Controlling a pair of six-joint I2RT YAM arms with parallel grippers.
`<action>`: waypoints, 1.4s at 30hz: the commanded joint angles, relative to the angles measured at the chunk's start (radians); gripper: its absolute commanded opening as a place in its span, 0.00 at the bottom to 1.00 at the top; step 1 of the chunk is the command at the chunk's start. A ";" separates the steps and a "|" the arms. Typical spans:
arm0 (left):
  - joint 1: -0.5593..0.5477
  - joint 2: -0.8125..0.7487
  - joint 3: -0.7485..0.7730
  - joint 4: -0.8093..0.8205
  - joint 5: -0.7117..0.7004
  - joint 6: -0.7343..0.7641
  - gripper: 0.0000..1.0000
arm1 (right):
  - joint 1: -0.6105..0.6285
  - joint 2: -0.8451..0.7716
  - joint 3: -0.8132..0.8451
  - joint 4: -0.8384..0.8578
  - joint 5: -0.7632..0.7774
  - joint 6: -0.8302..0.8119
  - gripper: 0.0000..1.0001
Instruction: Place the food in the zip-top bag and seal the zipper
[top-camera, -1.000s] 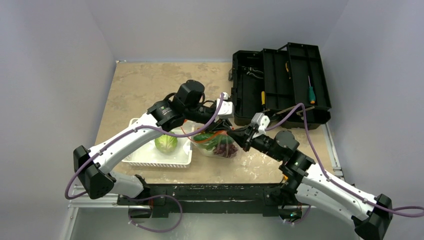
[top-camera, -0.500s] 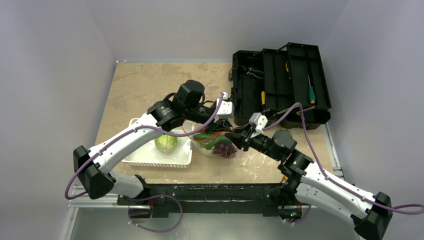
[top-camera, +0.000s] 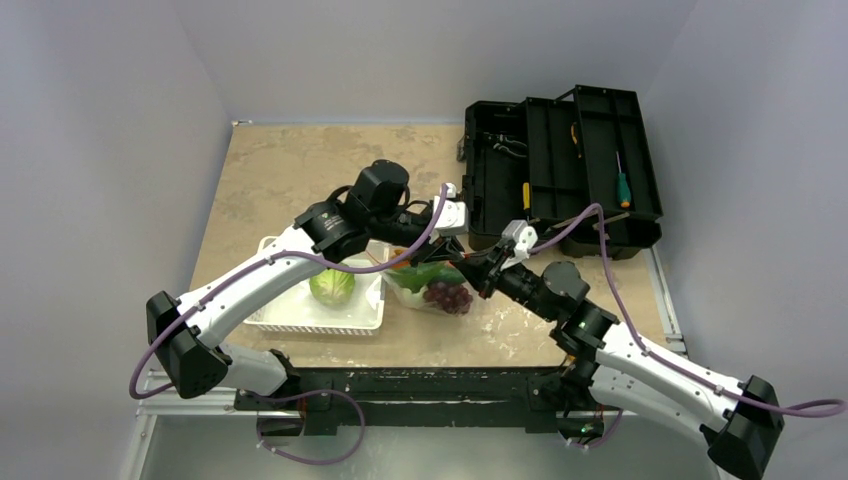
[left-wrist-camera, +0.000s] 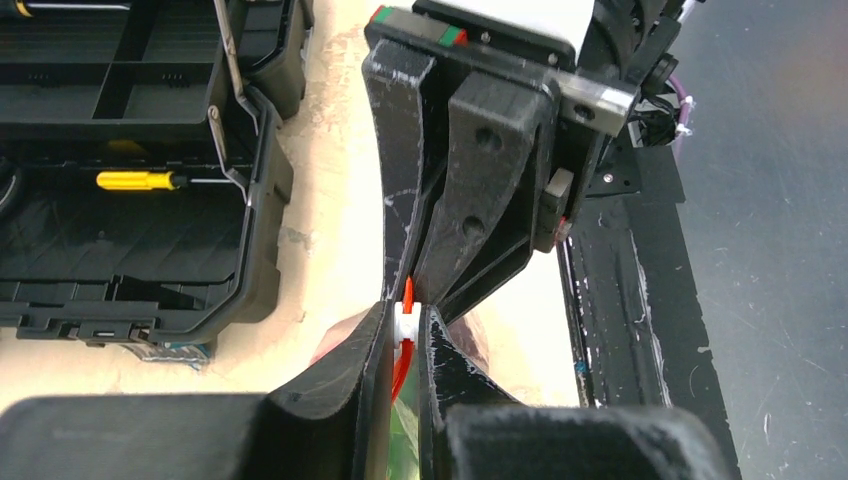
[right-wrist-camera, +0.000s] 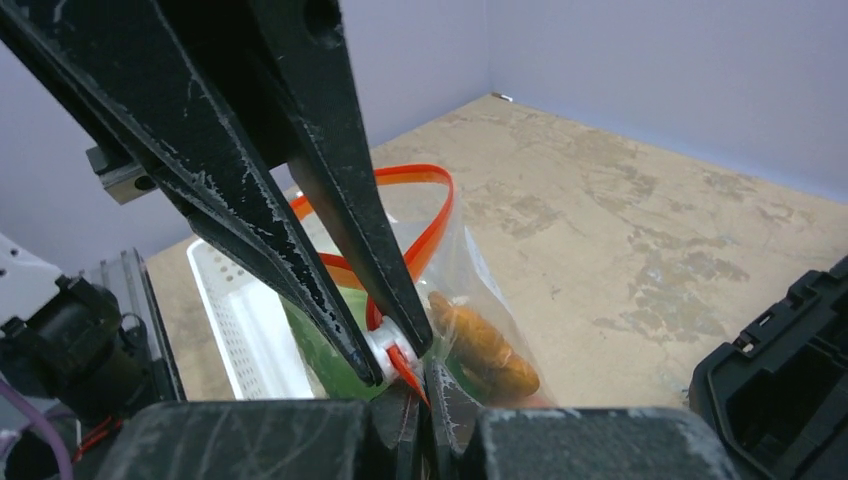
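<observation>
We judge the task a good way along but short on both counts. The left gripper (left-wrist-camera: 404, 330) is closed on the small white slider (right-wrist-camera: 388, 348) at one end of the zipper (right-wrist-camera: 410, 172). The right gripper (right-wrist-camera: 420, 388) meets it tip to tip from the opposite side, its fingers pressed together on the orange-red strip right beside the slider, so both grippers pinch the same corner of the zip-top bag (right-wrist-camera: 470, 290). The bag hangs and rests just below and beyond those tips. Through its clear wall we see orange pieces (right-wrist-camera: 485, 355) just past the right gripper's fingers, and in the overhead view purple grapes (top-camera: 448, 295) and a green cucumber (top-camera: 425, 275) directly under the two grippers. That much of the food looks bagged. Beyond the pinch, however, the strip bows out into a wide loop, so we take the mouth to be open and the seal not yet run. The green cabbage (top-camera: 332, 287) also lies outside the bag, in the white basket (top-camera: 300, 322), well off to the left gripper's side. As we read it, what is left is either getting the cabbage in or drawing the slider along the strip, and sealing now would leave that piece out.
</observation>
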 joint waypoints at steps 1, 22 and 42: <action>0.002 -0.033 0.024 -0.002 -0.046 -0.034 0.00 | -0.001 -0.063 -0.016 0.114 0.204 0.161 0.00; 0.039 -0.074 -0.013 0.052 -0.053 -0.104 0.00 | -0.002 -0.062 0.102 -0.158 -0.006 0.004 0.26; 0.039 -0.077 -0.062 0.016 0.016 -0.047 0.00 | -0.001 0.104 0.460 -0.732 -0.043 -0.441 0.55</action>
